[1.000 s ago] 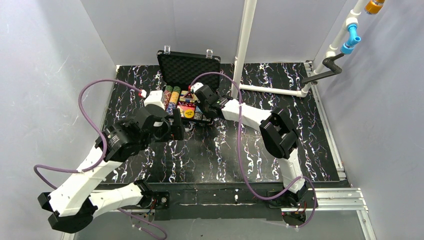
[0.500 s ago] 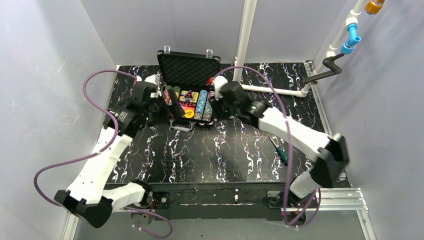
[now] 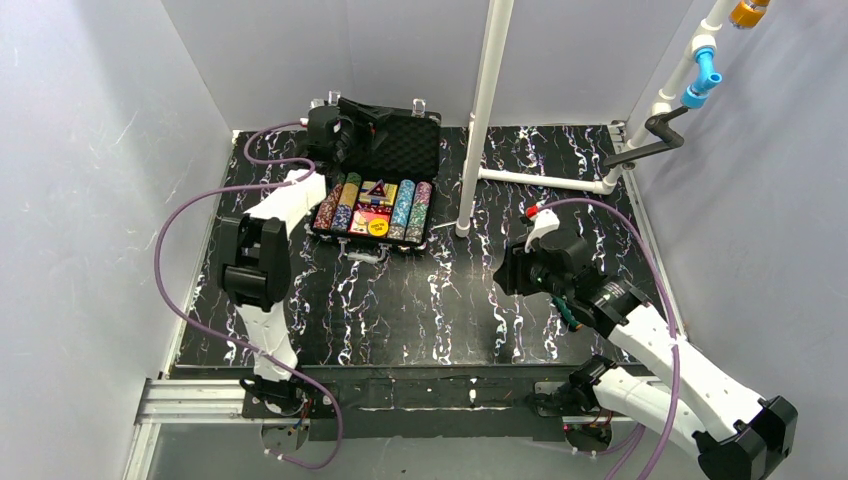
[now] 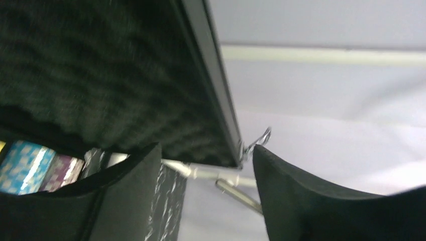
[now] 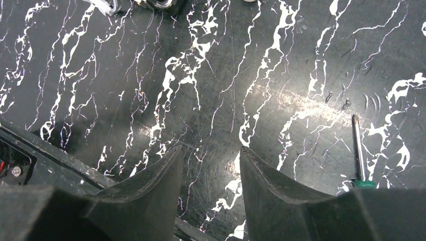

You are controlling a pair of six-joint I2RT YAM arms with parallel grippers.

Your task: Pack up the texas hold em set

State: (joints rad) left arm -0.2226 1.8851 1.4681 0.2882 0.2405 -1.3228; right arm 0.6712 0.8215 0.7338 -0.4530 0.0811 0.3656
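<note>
The black foam-lined case (image 3: 322, 232) of the texas hold em set stands open at the back of the table, its lid (image 3: 400, 145) upright. Rows of poker chips (image 3: 408, 208), a red triangle (image 3: 376, 189) and a yellow disc (image 3: 378, 227) lie inside. My left gripper (image 3: 358, 115) is up at the lid's top left edge. In the left wrist view the left gripper (image 4: 206, 148) is open, with the lid's rim (image 4: 221, 105) and a metal latch (image 4: 257, 140) between its fingers. My right gripper (image 3: 505, 275) hangs open over bare table right of centre, and the right gripper (image 5: 210, 149) holds nothing.
A green-handled screwdriver (image 5: 359, 150) lies on the table just right of the right gripper, mostly hidden under that arm in the top view. A white upright pipe (image 3: 485, 110) stands right beside the case, with a horizontal pipe (image 3: 545, 182) behind. Grey walls enclose the table.
The left arm swung from the case's left side up to the lid's top edge and its jaws narrowed. The right arm pulled back from the case to the front right.
</note>
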